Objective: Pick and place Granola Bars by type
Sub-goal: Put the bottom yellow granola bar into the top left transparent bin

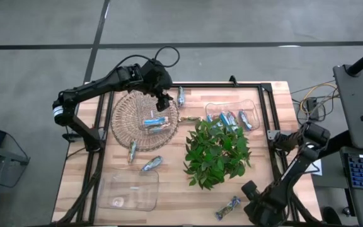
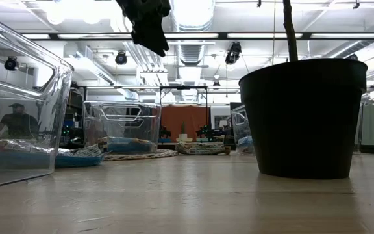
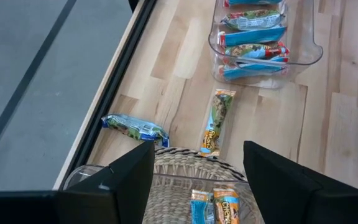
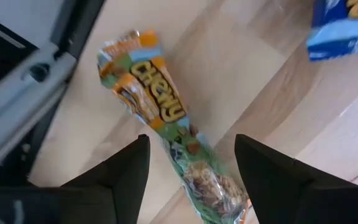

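A green-and-orange granola bar (image 4: 160, 124) lies flat on the wood near the table's front right (image 1: 227, 207). My right gripper (image 4: 191, 144) points down over it, open, with one finger on each side of the bar's lower half. I see no touch. My left gripper (image 3: 197, 149) hangs open above the far rim of a round wicker basket (image 1: 128, 123), which holds a few bars (image 1: 155, 123). Other bars lie loose on the table (image 1: 151, 164), (image 1: 132, 150), (image 1: 181, 96). Several more fill a clear tray (image 1: 255, 107) at the far right.
A leafy green plant (image 1: 216, 151) in a black pot (image 2: 310, 117) stands mid-table, between the two arms. A clear tray (image 1: 131, 189) sits at the near left. A black metal frame (image 1: 266, 120) runs along the table's edges.
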Action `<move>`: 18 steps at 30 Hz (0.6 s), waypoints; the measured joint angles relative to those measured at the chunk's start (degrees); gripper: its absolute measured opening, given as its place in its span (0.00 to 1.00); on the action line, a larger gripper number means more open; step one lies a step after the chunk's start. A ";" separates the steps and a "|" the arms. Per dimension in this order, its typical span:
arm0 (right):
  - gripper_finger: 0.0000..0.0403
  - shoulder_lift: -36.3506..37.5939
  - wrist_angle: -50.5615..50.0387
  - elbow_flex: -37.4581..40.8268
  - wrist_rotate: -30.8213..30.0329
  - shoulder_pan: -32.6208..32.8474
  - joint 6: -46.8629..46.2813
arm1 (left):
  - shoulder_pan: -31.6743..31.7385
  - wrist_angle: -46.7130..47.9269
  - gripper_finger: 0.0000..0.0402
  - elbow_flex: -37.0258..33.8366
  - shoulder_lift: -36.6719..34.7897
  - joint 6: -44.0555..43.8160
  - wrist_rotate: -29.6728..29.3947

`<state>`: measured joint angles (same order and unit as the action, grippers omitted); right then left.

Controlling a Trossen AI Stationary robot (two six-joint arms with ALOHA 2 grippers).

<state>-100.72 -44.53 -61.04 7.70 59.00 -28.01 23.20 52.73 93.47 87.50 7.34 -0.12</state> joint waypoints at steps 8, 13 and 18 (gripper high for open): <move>0.54 -1.40 -0.05 1.81 1.42 -0.02 -0.84 | 0.00 1.48 0.57 0.00 0.02 0.08 0.03; 0.39 -1.36 -0.26 1.99 1.61 -0.09 -0.85 | 0.00 2.91 0.57 0.00 0.02 0.11 0.04; 0.16 -1.23 -0.27 1.73 3.06 0.08 -1.05 | 0.00 3.88 0.57 0.00 0.02 0.12 0.04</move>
<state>-101.95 -44.80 -59.31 10.76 59.08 -29.06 23.20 56.61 93.47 87.53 7.46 -0.08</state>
